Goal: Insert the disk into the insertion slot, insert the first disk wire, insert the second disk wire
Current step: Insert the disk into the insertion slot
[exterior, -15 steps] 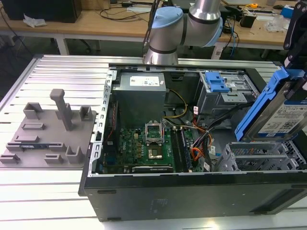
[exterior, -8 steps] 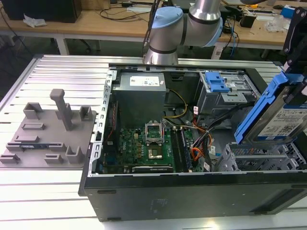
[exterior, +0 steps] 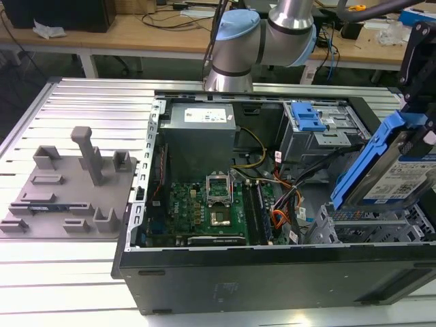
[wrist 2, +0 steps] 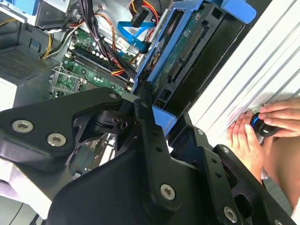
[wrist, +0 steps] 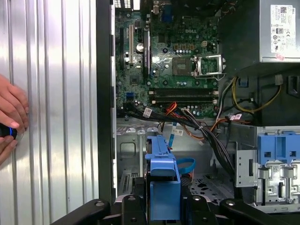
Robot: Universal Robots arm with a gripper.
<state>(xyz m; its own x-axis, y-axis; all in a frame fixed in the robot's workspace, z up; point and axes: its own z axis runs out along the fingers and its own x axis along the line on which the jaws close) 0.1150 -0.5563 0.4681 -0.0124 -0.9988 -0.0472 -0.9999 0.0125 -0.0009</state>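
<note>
**A:** Where is the disk (exterior: 395,170) found, and how is it held?

**B:** The disk, a flat rectangular silver hard drive with a white label framed by a bright blue plastic carrier, is carried in the air at the exterior view's right. It is held over the near corner of the open black computer case (exterior: 272,272). The black tool (wrist: 164,208) is closed on it, and in the first wrist view the carrier is seen clamped edge-on.

**A:** Which way is the insertion slot placed from it?

**B:** The insertion slot (exterior: 364,225), a low wide bay of silver-grey sheet metal, is found directly beneath the disk. Nothing is seated yet. The disk's lower end is judged to be just above the cage and apart from it.

**A:** How is the long axis laid?

**B:** It is tilted steeply. The lower end is pointed into the case, towards the exterior view's left, and the upper end is raised towards the exterior view's right. The bay is laid flat, so the angle between the two is judged to be the relation that matters here.

**A:** And the wires?

**B:** A bundle of orange and black wires (exterior: 281,216) is seen loose beside the bay, and a thin blue cable (wrist: 185,164) is looped near it. Neither is seen joined to the disk.
</note>
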